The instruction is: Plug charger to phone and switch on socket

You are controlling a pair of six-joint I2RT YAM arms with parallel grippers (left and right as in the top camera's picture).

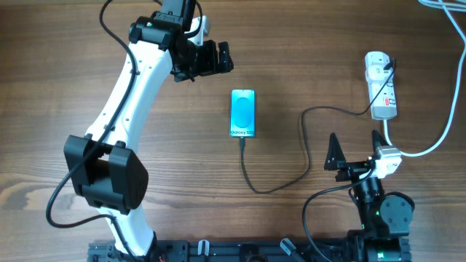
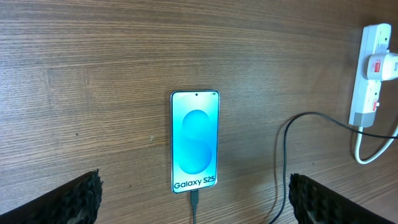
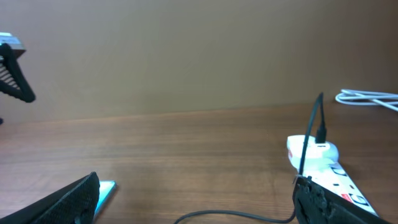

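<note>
Black charger (image 2: 194,200) sits in phone (image 1: 243,113) and white socket (image 1: 381,94).

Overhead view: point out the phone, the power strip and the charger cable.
phone (image 1: 242,113), overhead view, screen centre.
power strip (image 1: 381,91), overhead view, white body.
charger cable (image 1: 242,156), overhead view, stretch below phone.

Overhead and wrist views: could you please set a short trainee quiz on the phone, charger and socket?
1. True or false: the charger meets the phone at its "Galaxy S25" end.
2. The left fingers hold: A the phone, B the charger, C nothing.
3. Fill in: the socket lies nearest the ___ arm.
Key: 1 true; 2 C; 3 right.
</note>
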